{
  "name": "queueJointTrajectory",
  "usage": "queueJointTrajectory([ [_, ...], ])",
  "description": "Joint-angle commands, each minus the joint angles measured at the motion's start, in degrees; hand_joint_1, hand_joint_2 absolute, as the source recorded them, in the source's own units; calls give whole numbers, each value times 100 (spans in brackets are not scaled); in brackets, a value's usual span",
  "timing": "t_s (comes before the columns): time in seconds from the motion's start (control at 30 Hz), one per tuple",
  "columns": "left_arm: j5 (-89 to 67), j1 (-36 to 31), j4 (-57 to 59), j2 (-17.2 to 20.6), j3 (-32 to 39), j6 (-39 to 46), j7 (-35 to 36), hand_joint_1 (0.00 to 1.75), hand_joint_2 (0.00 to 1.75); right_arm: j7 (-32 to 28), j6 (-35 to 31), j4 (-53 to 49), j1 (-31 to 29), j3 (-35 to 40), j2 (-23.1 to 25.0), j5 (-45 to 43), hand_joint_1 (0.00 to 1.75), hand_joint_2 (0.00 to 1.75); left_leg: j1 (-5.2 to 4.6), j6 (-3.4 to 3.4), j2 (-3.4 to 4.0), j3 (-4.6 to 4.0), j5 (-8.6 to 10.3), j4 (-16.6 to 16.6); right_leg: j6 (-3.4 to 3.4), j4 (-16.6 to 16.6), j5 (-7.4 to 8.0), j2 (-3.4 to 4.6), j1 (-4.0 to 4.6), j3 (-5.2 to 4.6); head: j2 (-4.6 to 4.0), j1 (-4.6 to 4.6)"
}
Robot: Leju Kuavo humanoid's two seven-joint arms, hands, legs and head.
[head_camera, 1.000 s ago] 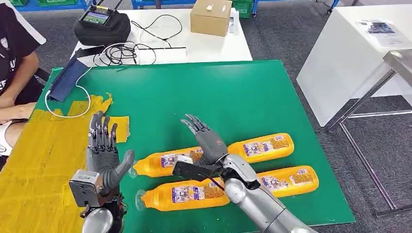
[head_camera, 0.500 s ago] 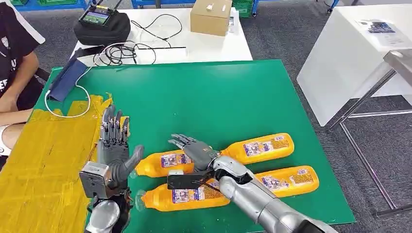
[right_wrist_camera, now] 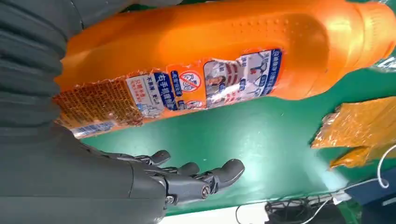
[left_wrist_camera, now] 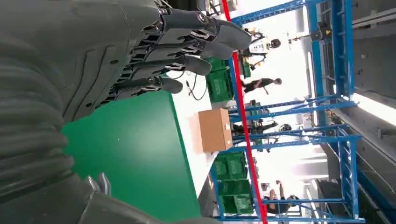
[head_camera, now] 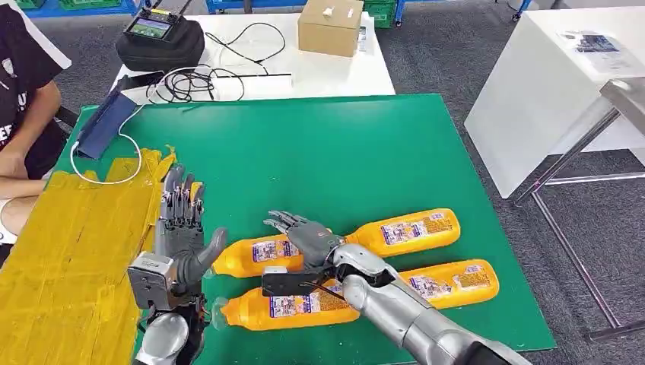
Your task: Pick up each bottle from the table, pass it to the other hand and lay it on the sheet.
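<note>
You've got four orange bottles lying on the green worktop (head_camera: 342,144). Take the upper-left bottle (head_camera: 258,253) as the landmark. The right robot hand (head_camera: 300,232) hovers right over its base end, fingers spread and stretched out flat, holding nothing; whether the palm actually touches the bottle you can't tell. In the right wrist view the same bottle (right_wrist_camera: 224,60) sits just beside the spread fingers (right_wrist_camera: 205,179), with green surface between them.

The left robot hand (head_camera: 181,228) stands upright just beside the landmark bottle's cap end, fingers straight and apart, thumb pointing toward the cap, holding nothing. The yellow sheet (head_camera: 68,251) lies beyond that hand, on the far side from the landmark bottle.

The upper-right bottle (head_camera: 411,230) lies just past the landmark's base end, in line with it. The lower-left bottle (head_camera: 281,306) lies alongside the landmark, nearer the robot, its middle partly covered by the right arm. The lower-right bottle (head_camera: 452,281) is cut off at its neck end by the same arm.

Label print is too small to read. A person (head_camera: 19,91) sits at the worktop edge beyond the sheet, cut off by the frame.
</note>
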Motion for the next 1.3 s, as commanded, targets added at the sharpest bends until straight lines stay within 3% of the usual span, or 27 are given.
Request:
queueJointTrajectory([
  [0.03,168,-252,630,-28,-262,149,0,0,175,1401,-68,1622,-931,1179,360,715,0,175,-4,9,0,28,-3,-12,-13,-9,-5,-20,2,28,0,0],
  [0.23,33,-92,510,-70,-124,210,106,0,175,2128,-305,1812,-1037,1337,643,1230,0,175,-4,9,9,31,-3,-13,-15,-9,-3,-12,3,28,0,0],
  [0.83,-71,-99,598,-157,-78,145,154,0,175,2438,-206,1910,-976,986,719,1534,0,175,-3,9,2,32,-2,-13,-14,-10,-4,-21,4,31,0,0],
  [0.87,-77,-95,600,-161,-78,141,158,0,175,2463,-236,1898,-967,949,727,1549,7,175,-3,7,0,21,0,-9,-9,-6,-2,-16,1,20,0,0],
  [0.9,-87,-90,600,-167,-72,138,165,0,175,2467,-256,1887,-956,904,738,1567,45,175,-5,8,0,25,0,-11,-10,-7,-3,-19,0,23,0,0],
  [0.93,-91,-86,598,-171,-69,133,169,0,175,2453,-286,1863,-943,851,748,1565,133,175,-3,12,2,41,-1,-20,-17,-16,-3,-25,5,40,0,0],
  [0.97,-94,-86,597,-173,-67,130,171,0,175,2449,-286,1854,-935,825,754,1565,150,175,-4,7,0,23,0,-9,-10,-6,-3,-17,0,21,0,2],
  [1.03,-109,-87,590,-179,-75,120,181,0,175,2432,-391,1795,-902,696,763,1508,173,175,-3,11,0,38,-1,-17,-18,-13,-4,-27,4,37,0,0],
  [1.3,-130,-37,502,-173,-88,100,194,0,175,2122,-767,1455,-746,189,740,1131,175,175,-3,10,1,34,-6,-13,-15,-10,-7,-21,4,34,0,0],
])
